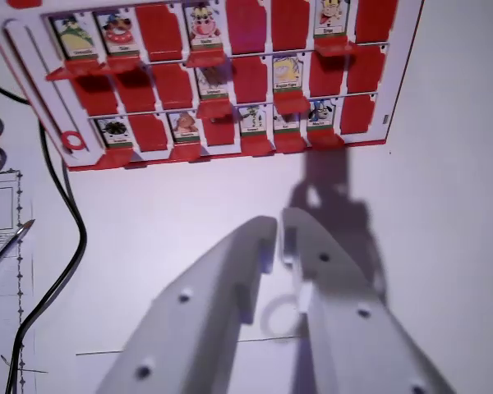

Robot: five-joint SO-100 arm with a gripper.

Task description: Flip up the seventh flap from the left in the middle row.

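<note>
While the end effector (pixel 279 234) hangs over the bare white surface (pixel 444 246), its tips nearly closed and holding nothing, the red game board (pixel 230 78) lies toward the far edge. Its middle-row flaps (pixel 251 80) look like light, stiff hinged plastic, best nudged under the free edge. Open room lies between; a black cable (pixel 66 205) runs along the wrist view's left.
</note>
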